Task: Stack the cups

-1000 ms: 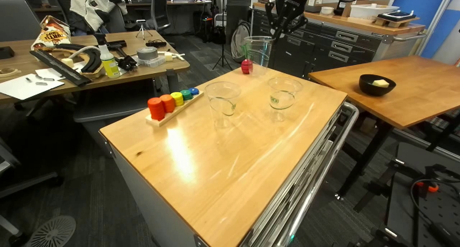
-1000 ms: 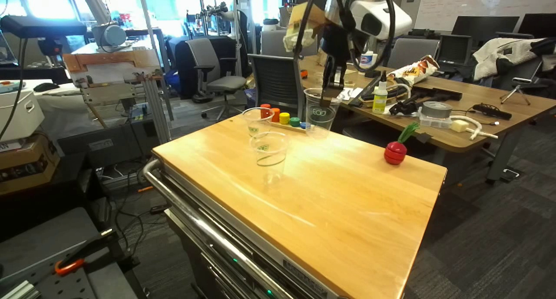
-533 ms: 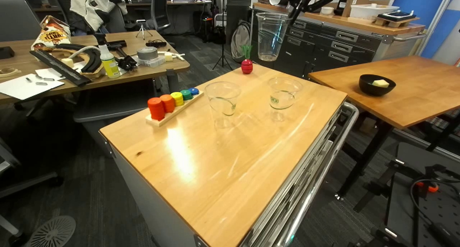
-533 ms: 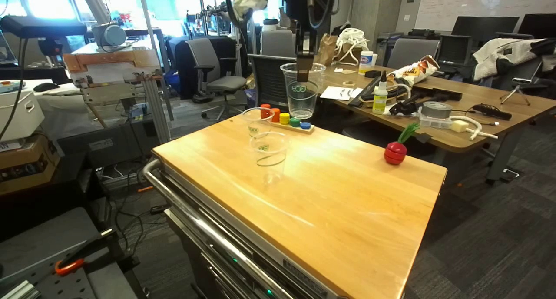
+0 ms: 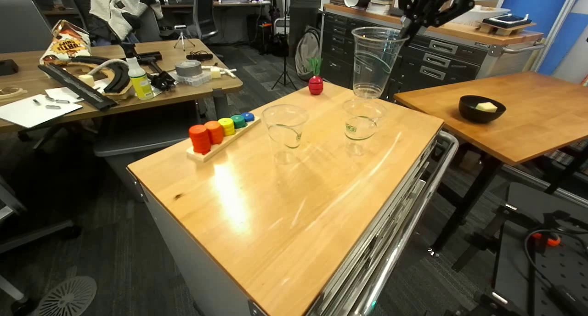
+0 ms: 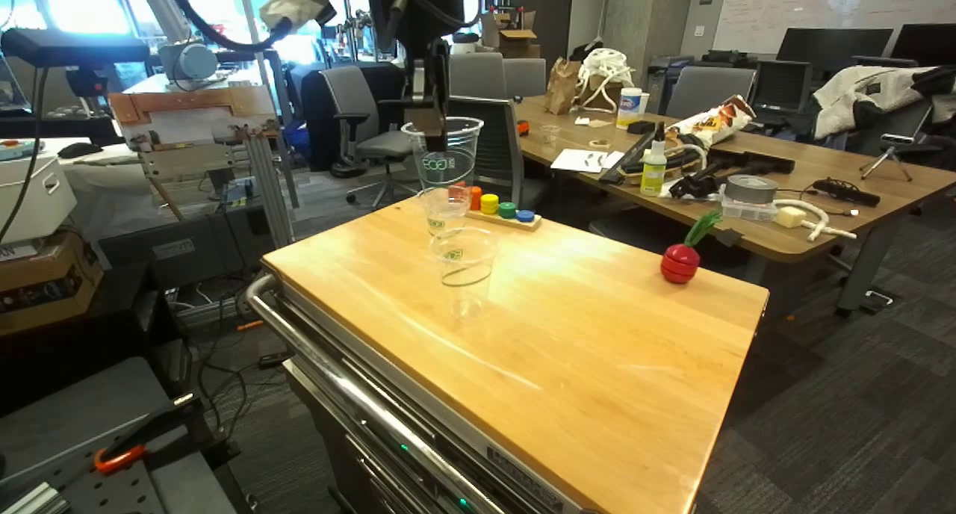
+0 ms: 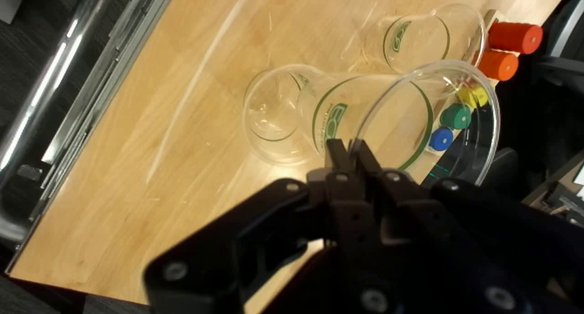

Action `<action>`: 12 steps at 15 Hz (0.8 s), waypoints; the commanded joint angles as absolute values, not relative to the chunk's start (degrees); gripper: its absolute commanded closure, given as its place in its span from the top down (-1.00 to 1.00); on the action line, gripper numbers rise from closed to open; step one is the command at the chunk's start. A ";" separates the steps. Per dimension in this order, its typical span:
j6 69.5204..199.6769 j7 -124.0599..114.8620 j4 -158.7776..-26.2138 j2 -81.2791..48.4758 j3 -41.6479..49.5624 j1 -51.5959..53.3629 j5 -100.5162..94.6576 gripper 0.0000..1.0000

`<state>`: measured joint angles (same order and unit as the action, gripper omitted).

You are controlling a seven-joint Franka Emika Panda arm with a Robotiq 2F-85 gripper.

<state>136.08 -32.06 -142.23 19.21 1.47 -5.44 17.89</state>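
Holding the upper cup (image 5: 374, 63) by its rim now, up off the surface (image 5: 275, 215), with jaws pressed together across one thin wall! Close to upright, with mouth upward and just a slight lean in an exterior view; taken at the edge, not gripped around the body. Now look below the jaws for the lower cup (image 7: 273, 117), standing upright and open: slightly left of the upper cup's base in the wrist view, partly overlapped from that angle. Seemingly not nested yet, and hard to judge for height. Probably calls for a small sideways shift, then a straight lowering, base into mouth. Don't forget the third cup (image 5: 284, 127), upright near the rings (image 5: 226, 126), to be stacked too.

And what stuff to nest! Clear, colourless, smooth, likely thin plastic, wide-mouthed and tapering to a narrower base, with a green band and lettering around the side. Apt to flex under that pinch, perhaps, and probably light enough to tip if met off-centre. Note the surface of glossy, scuffed wood, the stubby red-to-blue rings, the round red radish (image 6: 679, 263) with green leaves near an edge.
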 commanded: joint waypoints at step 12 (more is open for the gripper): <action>152.49 -32.47 -152.93 23.85 -1.06 -5.33 18.60 -0.97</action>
